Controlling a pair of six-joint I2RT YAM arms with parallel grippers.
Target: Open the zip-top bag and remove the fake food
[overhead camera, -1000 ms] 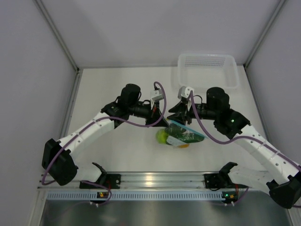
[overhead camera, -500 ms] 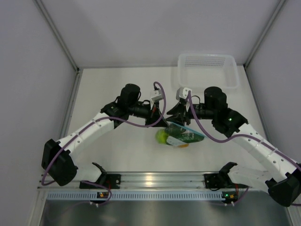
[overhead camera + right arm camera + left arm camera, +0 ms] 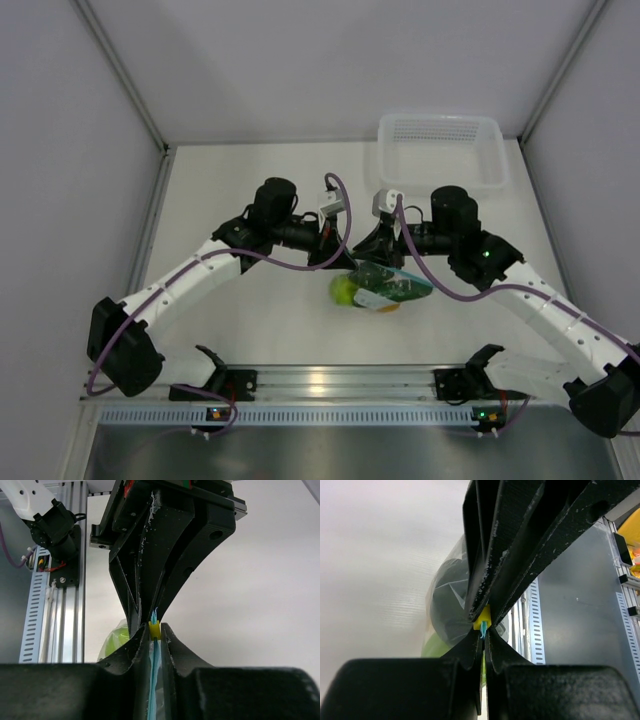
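Note:
The zip-top bag (image 3: 392, 288) hangs just above the table between both arms, its light blue zip strip (image 3: 154, 680) uppermost. Inside it I see a lime-green ball (image 3: 345, 291), dark green pieces (image 3: 402, 290) and a bit of orange (image 3: 386, 308). My left gripper (image 3: 348, 262) is shut on the strip's end (image 3: 482, 630). My right gripper (image 3: 363, 259) faces it tip to tip. Its fingers are closed on the strip and on the yellow zip slider (image 3: 155, 629). In the left wrist view the same slider (image 3: 481, 618) sits just beyond my left fingertips.
A white mesh basket (image 3: 440, 150) stands at the back right of the table. The aluminium rail with the arm bases (image 3: 330, 385) runs along the near edge. Grey walls enclose the table on the left, back and right.
My right gripper has shifted a little left toward the left gripper, and its jaws have narrowed onto the zip strip and slider. The left arm and bag have stayed put.

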